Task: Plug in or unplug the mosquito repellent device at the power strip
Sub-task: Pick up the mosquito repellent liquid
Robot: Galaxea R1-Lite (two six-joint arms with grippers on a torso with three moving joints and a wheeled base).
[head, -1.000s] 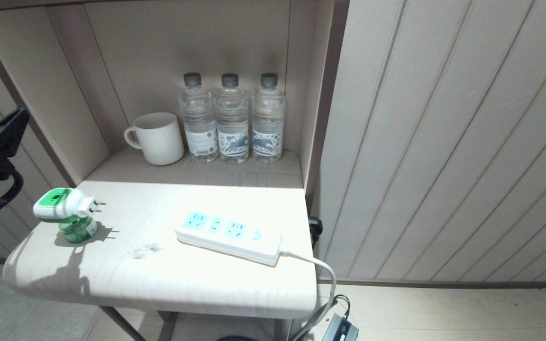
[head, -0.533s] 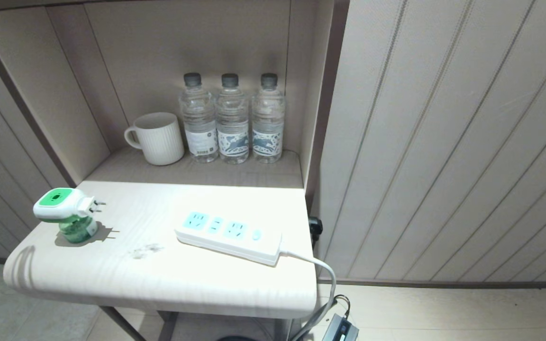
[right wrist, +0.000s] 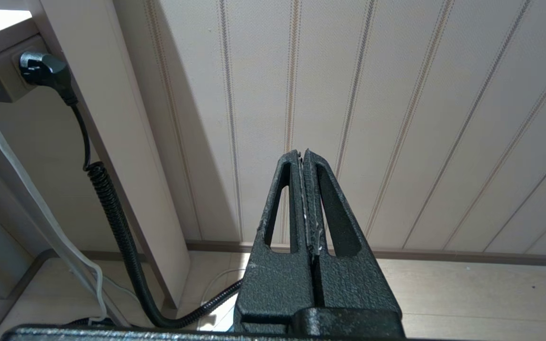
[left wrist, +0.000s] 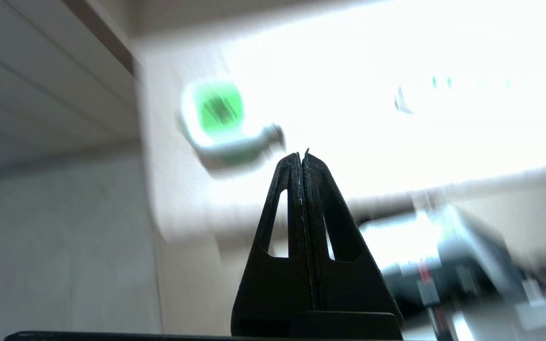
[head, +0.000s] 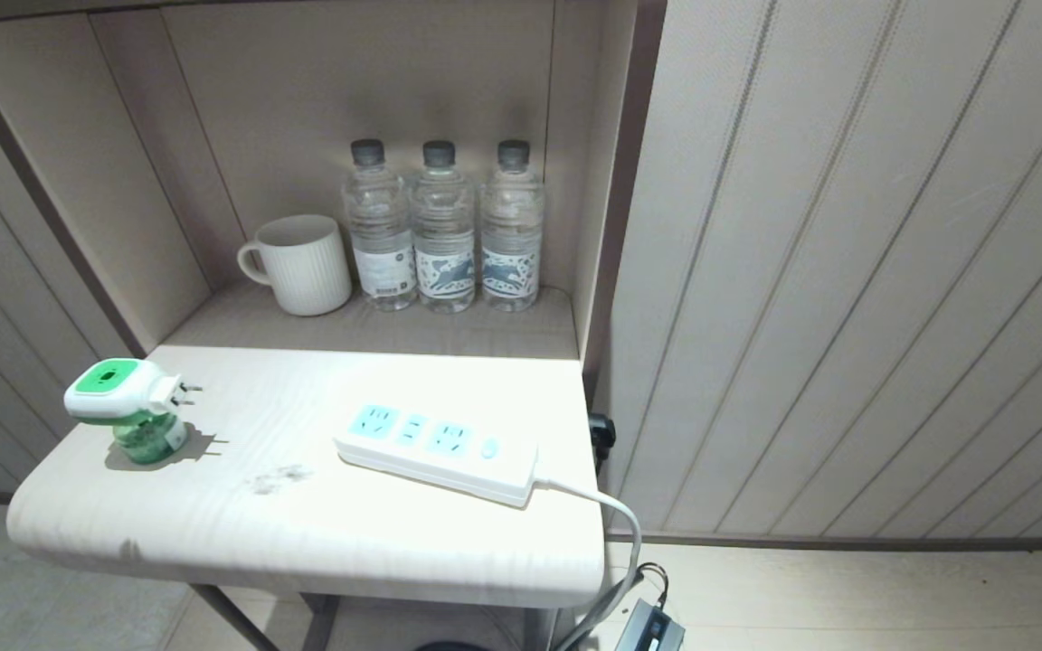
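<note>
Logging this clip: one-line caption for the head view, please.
Mosquito repellent device stands unplugged at the table's left edge, apart from the power strip.

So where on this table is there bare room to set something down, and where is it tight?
Bare patches: the table top between the mosquito repellent device and the power strip, and the whole front edge. Crowded: the back alcove, where the mug and three water bottles stand close together.
</note>
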